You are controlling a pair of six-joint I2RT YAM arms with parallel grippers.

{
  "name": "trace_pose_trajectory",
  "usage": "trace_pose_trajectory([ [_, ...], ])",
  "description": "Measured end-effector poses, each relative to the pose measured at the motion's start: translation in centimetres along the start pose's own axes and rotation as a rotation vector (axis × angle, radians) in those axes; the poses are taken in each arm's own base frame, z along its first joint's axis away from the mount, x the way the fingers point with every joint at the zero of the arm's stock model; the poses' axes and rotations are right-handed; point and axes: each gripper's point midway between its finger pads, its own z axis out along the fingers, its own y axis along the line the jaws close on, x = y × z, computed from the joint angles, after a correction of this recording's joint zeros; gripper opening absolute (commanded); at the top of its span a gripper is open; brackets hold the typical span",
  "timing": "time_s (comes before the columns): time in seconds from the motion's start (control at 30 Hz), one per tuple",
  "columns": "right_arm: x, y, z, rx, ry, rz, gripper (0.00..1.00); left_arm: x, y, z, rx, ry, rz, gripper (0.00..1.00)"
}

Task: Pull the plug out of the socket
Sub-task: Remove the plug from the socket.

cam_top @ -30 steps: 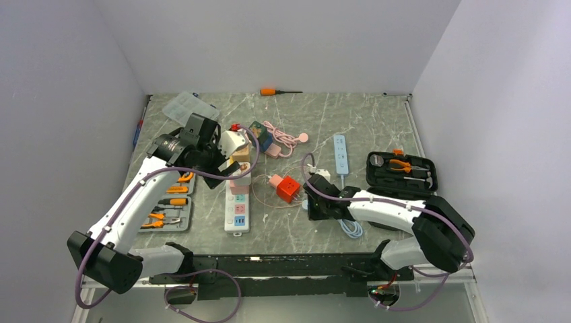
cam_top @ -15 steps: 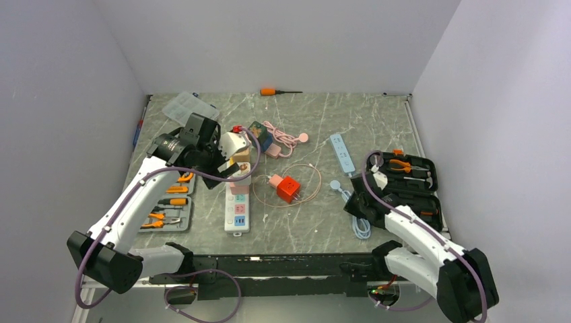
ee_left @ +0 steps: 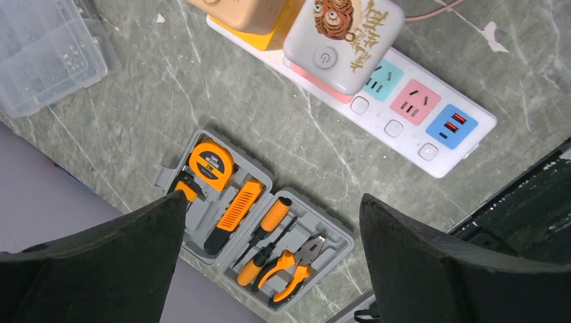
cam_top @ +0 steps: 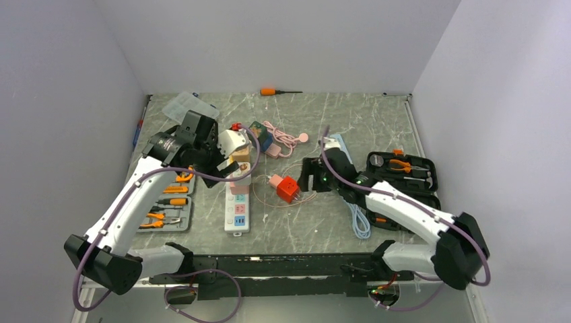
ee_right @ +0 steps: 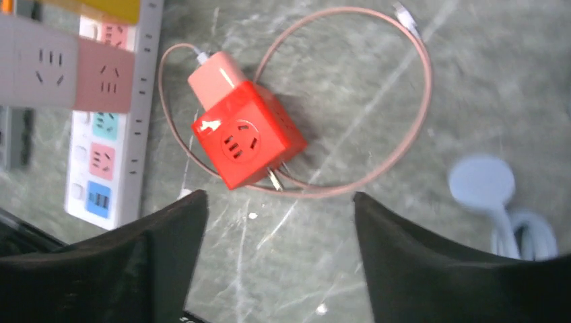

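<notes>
Where the socket (cam_top: 237, 214) lies: left of centre in the overhead frame, running top to bottom on the marbled table (cam_top: 377, 121). I can see its pink, green and blue panels bare at the lower end.
Plug (ee_left: 343, 40): a white block with a cartoon sticker, seated on the socket at the top edge of the left wrist frame. A tan block (ee_left: 246, 10) sits just beside it on the left.
Left gripper (ee_left: 273, 202): jaws spread wide with nothing between them. From above I see it hanging over the socket's upper end, and both blocks lie beyond its fingertips.
Right gripper (ee_right: 279, 200): jaws wide apart, gripping nothing, above the table to the right of the socket.
Red cube (ee_right: 249, 145): centre of the right wrist frame. A pink charger (ee_right: 215, 74) touches its upper-left face, and a pink cable (ee_right: 426, 87) loops round both.
Tool tray (ee_left: 256, 222): grey with orange-handled tools, lower centre of the left wrist frame, apart from the socket.
Clear box (ee_left: 47, 47): upper left corner of that same frame.
</notes>
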Motion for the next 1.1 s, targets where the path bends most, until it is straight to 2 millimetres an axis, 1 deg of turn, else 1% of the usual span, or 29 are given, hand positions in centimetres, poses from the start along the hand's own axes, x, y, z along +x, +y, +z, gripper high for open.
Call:
trace_pose_trajectory([
  [0.07, 0.0, 1.4, 1.3, -0.066, 0.009, -0.065, 1.0, 0.0, -0.2, -0.4, 0.006, -0.013, 0.0, 0.99],
  [0.17, 0.3, 2.7, 2.8, -0.139, 0.019, -0.139, 1.0, 0.0, -0.6, -1.2, 0.01, -0.035, 0.002, 0.99],
  [0.33, -0.2, 5.0, 4.2, -0.252, -0.017, -0.233, 1.0, 0.0, -0.8, -1.9, 0.007, -0.057, 0.006, 0.99],
  [0.4, 0.1, 5.6, 4.7, -0.271, -0.016, -0.275, 1.0, -0.1, -0.9, -2.0, 0.007, -0.063, 0.006, 0.99],
  [0.5, 1.2, 6.3, 6.2, -0.266, 0.02, -0.36, 1.0, -0.1, -1.1, -2.1, 0.014, -0.071, 0.01, 0.99],
  [0.6, 2.6, 6.4, 7.4, -0.246, 0.051, -0.43, 1.0, -0.1, -1.2, -2.1, 0.017, -0.086, 0.023, 0.99],
  [0.87, 4.9, 4.7, 9.5, -0.155, 0.103, -0.528, 0.99, 0.2, -1.9, -2.2, 0.017, -0.133, 0.055, 0.99],
  [0.9, 5.2, 4.4, 9.7, -0.147, 0.112, -0.537, 0.97, 0.3, -2.0, -2.3, 0.016, -0.141, 0.06, 0.99],
  [0.97, 5.8, 4.1, 10.1, -0.138, 0.13, -0.555, 0.88, 0.2, -2.1, -2.3, 0.008, -0.17, 0.074, 0.99],
  [1.0, 5.9, 4.0, 10.3, -0.135, 0.135, -0.563, 0.82, 0.3, -2.4, -2.3, 0.007, -0.188, 0.084, 0.99],
  [1.07, 6.2, 3.8, 10.7, -0.132, 0.147, -0.578, 0.67, 0.4, -3.0, -2.4, 0.009, -0.227, 0.105, 0.99],
  [1.1, 6.2, 3.9, 10.8, -0.134, 0.15, -0.586, 0.55, 0.4, -3.3, -2.5, 0.008, -0.255, 0.122, 0.99],
])
